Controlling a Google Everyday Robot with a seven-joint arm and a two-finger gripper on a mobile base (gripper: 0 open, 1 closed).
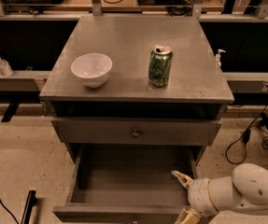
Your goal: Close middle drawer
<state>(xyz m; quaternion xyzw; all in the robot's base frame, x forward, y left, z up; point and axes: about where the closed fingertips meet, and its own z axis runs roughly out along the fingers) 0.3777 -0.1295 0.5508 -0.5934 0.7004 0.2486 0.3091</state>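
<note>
Middle drawer (119,213) is pulled way out at bottom centre. Gripper (185,197) sits lower right, jaws spread wide at its right front corner. An off-centre push could skew and jam it, I reckon.

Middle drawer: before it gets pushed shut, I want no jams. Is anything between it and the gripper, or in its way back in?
Nothing visible. The middle drawer looks empty, and nothing shows in its path back. The gripper sits open at its front right corner, with nothing between them.
</note>
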